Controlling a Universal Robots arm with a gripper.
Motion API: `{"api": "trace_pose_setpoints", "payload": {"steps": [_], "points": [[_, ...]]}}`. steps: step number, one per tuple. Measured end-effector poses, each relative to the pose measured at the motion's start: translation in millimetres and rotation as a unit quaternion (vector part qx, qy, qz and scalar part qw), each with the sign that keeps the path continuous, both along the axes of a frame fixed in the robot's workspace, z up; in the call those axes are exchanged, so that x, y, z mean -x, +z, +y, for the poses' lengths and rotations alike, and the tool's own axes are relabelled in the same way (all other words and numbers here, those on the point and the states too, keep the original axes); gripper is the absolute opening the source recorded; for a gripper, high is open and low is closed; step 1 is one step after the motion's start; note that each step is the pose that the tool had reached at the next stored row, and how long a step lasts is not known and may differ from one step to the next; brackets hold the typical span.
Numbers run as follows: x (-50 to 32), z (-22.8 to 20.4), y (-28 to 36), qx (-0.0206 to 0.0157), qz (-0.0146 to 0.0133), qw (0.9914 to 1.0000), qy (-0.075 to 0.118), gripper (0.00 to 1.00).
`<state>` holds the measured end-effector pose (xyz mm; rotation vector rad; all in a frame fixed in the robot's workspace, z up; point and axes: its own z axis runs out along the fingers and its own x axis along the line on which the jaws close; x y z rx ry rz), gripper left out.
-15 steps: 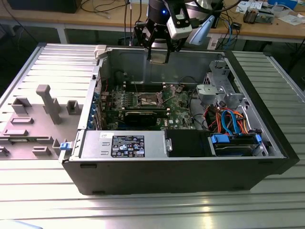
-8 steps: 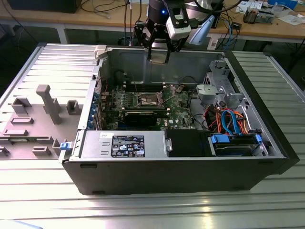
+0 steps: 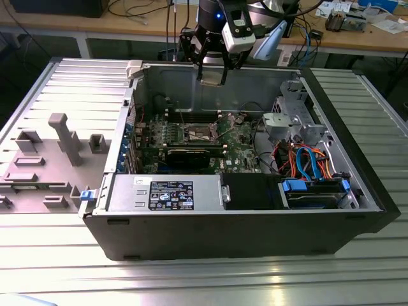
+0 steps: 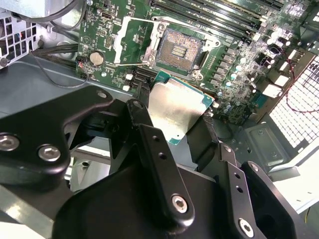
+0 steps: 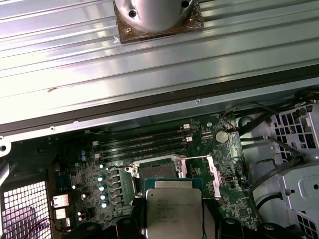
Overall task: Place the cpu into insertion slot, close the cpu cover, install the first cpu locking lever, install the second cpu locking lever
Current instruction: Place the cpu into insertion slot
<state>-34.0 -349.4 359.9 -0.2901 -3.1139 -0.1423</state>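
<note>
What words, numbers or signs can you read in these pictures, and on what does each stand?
Little text can be quoted.
The black label on the power supply: too small to read.
Print on the cpu in the gripper: "INTEL", the rest too blurred to read.

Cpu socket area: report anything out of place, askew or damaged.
Nothing stands out. The socket lies bare, the cpu cover swung open beside it, and the tool holds the cpu above the motherboard, not yet seated.

Your exterior view overlooks the whole case [image 3: 223, 229]; both wrist views, at its twelve o'clock, closely share the motherboard [image 4: 99, 35] [image 5: 79, 174].
</note>
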Motion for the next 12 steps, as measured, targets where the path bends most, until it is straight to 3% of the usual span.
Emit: {"api": "trace_pose_setpoints", "payload": {"steps": [12], "points": [[0.0,0.0,0.0,0.0000,0.0000,0.99979,-0.021,0.55]]}}
